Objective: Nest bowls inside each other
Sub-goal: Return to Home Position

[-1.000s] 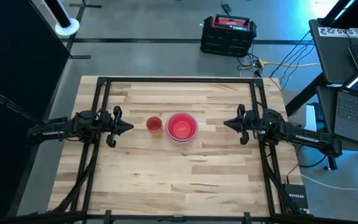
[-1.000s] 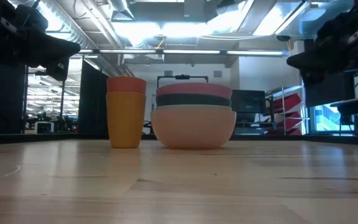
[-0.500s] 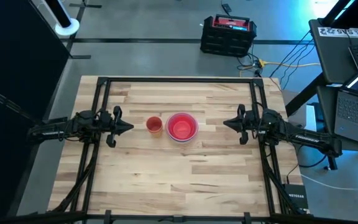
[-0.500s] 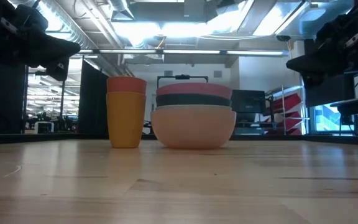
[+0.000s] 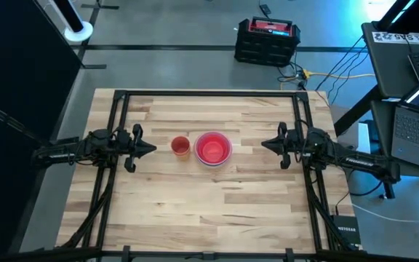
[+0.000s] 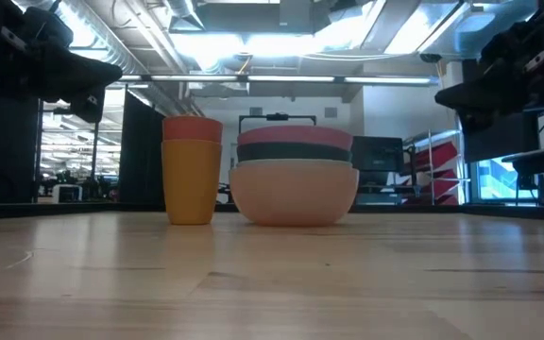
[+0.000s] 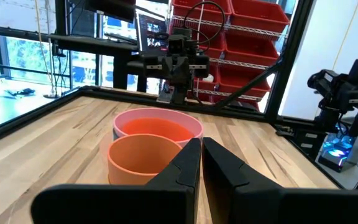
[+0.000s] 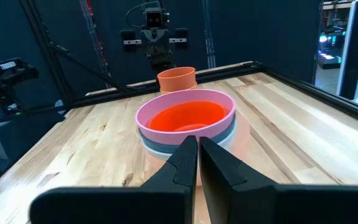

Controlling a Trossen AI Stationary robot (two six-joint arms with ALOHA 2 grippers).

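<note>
**Between the two claws, bowls and cups stand nested**

On the wooden table (image 5: 217,211) the bowl stack (image 5: 212,148) is the biggest thing. A pale pink bowl (image 6: 294,194) sits outermost. A dark teal bowl (image 6: 294,151) shows as a band above its rim, and a mauve-pink bowl (image 6: 294,138) tops that. A red bowl (image 8: 185,117) shows inside it. Just beside the stack, with a slim gap between them, stands the cup pair (image 5: 180,146): a yellow-orange cup (image 6: 191,184) with an orange-red cup (image 6: 192,127) sunk into its mouth.

The left claw (image 5: 151,149) hangs raised off the table, its fingers drawn together on nothing. The cup pair stands near, straight ahead of its tips, and the bowl stack is right behind the cups. The right claw (image 5: 265,145) faces it from the opposite side, also pinched closed and empty. The bowl stack lies ahead of its tips, with the cups beyond the bowls.
</note>
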